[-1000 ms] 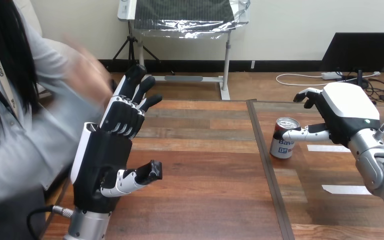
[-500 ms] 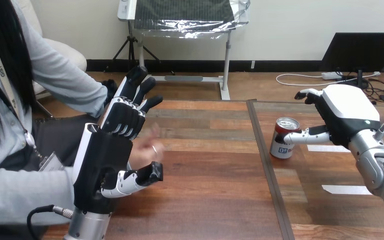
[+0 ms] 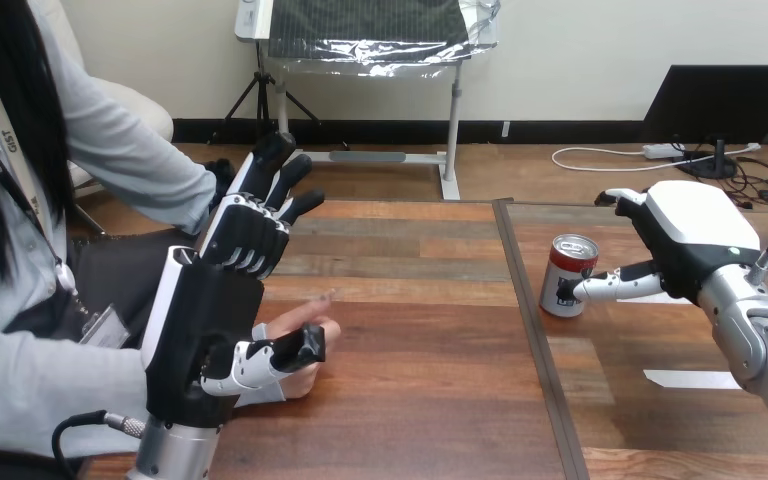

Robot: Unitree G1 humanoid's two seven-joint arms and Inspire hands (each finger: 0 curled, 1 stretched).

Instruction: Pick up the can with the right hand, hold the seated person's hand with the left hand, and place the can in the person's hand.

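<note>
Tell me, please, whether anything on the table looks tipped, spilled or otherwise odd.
Nothing stands out. The can stands upright on the table, nothing spilled, with the open right robot hand beside it. The person's hand rests on the table by the open left robot hand.

A short cylindrical red-and-white metal can [image 3: 567,277] stands upright on the right part of the brown wooden plank table [image 3: 420,260], just right of the seam running front to back. The robot's black-and-white right hand [image 3: 685,240] is just right of the can, its thumb reaching to the can's near side. At the table's near left, the robot's black-and-white left hand [image 3: 210,330] stands raised, with the person's hand [image 3: 325,330] lying on the table just behind its thumb.
</note>
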